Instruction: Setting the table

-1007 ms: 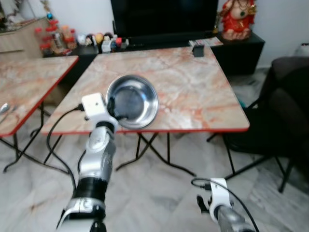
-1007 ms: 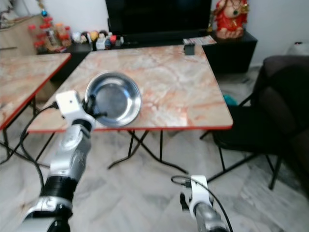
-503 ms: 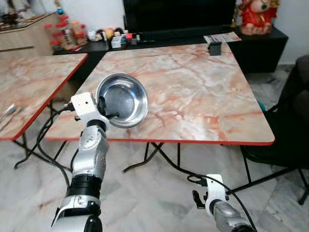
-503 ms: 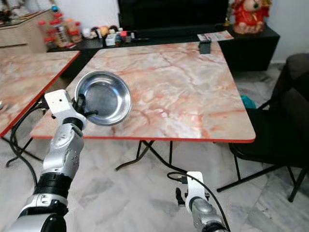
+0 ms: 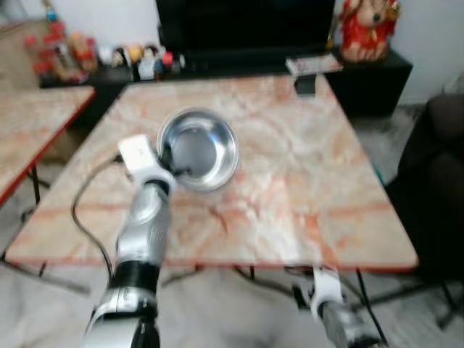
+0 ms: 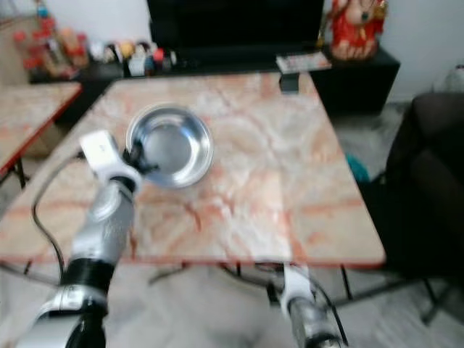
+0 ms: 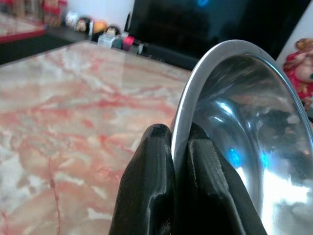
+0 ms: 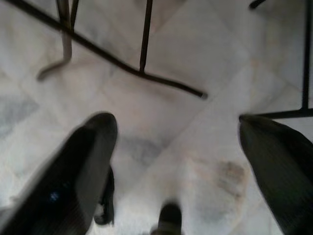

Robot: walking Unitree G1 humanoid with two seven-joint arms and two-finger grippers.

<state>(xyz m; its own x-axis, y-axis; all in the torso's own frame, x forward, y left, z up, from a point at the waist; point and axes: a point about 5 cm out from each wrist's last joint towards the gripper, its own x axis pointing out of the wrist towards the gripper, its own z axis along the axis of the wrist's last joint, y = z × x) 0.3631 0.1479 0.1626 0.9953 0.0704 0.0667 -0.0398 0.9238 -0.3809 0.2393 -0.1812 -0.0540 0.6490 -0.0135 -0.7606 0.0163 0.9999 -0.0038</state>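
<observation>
A shiny steel bowl (image 5: 199, 147) is tilted a little above the marble-topped table (image 5: 290, 188), over its left half. My left gripper (image 5: 172, 165) is shut on the bowl's near rim, and the left wrist view shows both black fingers (image 7: 154, 161) pinching the rim of the bowl (image 7: 244, 147). My right arm (image 5: 326, 293) hangs low in front of the table's near edge. In the right wrist view, the right gripper (image 8: 178, 147) is open over the pale floor, with nothing between its fingers. The eye views are blurred.
A second marble table (image 5: 36, 138) stands at the left. A dark chair (image 5: 442, 159) sits close to the table's right side. Behind are a black TV cabinet (image 5: 239, 65) with small items and a red figurine (image 5: 366, 29). A small black object (image 5: 305, 85) rests at the table's far edge.
The camera has come closer, so the table's near edge sits lower in view. The bowl, still in my left gripper, is now over the tabletop rather than at its near edge.
</observation>
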